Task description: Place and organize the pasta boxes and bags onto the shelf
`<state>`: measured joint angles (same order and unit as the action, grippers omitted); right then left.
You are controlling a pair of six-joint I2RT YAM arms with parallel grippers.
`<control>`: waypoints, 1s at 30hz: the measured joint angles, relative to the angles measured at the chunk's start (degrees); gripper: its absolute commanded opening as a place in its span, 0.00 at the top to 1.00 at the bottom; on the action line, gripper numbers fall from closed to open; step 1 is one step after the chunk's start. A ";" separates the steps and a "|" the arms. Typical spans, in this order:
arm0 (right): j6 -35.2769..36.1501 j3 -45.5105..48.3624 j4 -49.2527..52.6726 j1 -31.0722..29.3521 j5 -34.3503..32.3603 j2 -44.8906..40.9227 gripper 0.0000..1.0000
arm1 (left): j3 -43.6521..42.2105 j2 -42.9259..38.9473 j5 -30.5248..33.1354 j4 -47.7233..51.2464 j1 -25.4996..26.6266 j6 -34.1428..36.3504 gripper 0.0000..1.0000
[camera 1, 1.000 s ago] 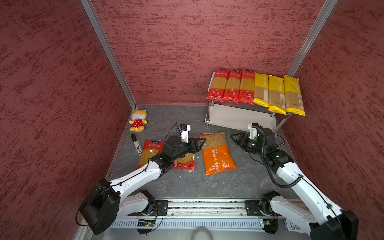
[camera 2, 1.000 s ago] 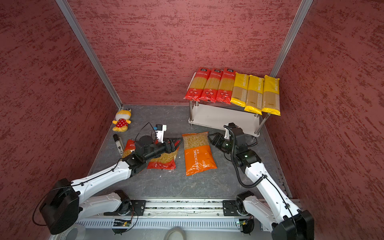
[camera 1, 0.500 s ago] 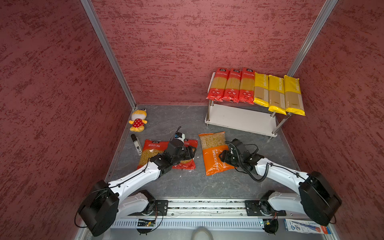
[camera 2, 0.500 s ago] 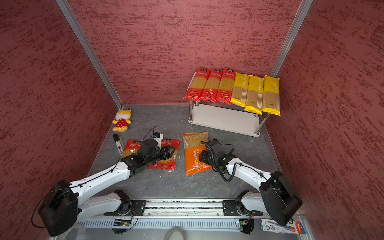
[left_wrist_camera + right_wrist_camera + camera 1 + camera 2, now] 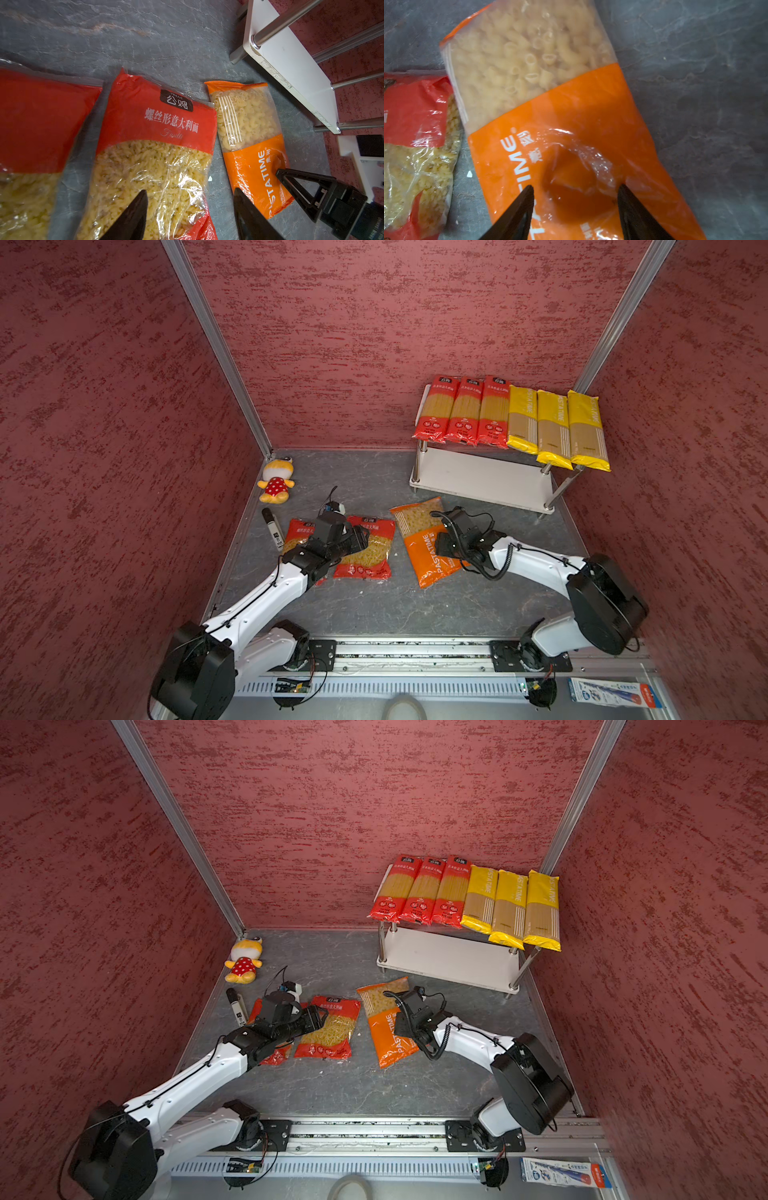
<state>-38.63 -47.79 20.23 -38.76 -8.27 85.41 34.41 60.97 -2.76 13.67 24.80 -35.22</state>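
Top views high, whole scene; wrist views close, sharing orange bag (image 5: 252, 151).

You see a yellow plush toy (image 5: 275, 482) in the far corner, a black marker (image 5: 272, 522) near it, and a blue-white pack (image 5: 615, 693) by the front rail.

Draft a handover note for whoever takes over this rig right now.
Left gripper: open, low over a red fusilli bag.
Right gripper: open, tips pressing into the orange bag.
Done: three red spaghetti bags and three yellow bags lie on the shelf top.
To do: orange bag and both fusilli bags, the second fusilli bag partly under the left arm, all on the table.
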 measured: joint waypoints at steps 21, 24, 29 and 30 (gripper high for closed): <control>2.93 -7.91 -4.90 -3.52 0.74 11.98 0.34 | -2.60 -1.11 0.11 1.07 -5.84 -0.55 0.21; 3.56 -2.78 -5.86 -0.63 0.74 7.69 0.34 | -2.60 -1.11 0.09 1.01 -6.43 -0.55 0.20; 3.54 2.86 -1.05 3.87 -0.02 0.22 0.35 | -2.60 -1.07 -0.35 0.85 -8.13 -0.98 0.19; 3.23 2.91 0.61 4.09 0.09 -0.81 0.35 | -2.60 -1.03 -0.68 0.81 -8.66 -1.20 0.19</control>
<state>-35.40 -44.88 20.84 -34.68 -8.19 84.60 31.81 59.94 -3.44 14.48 16.14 -36.42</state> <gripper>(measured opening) 0.654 0.806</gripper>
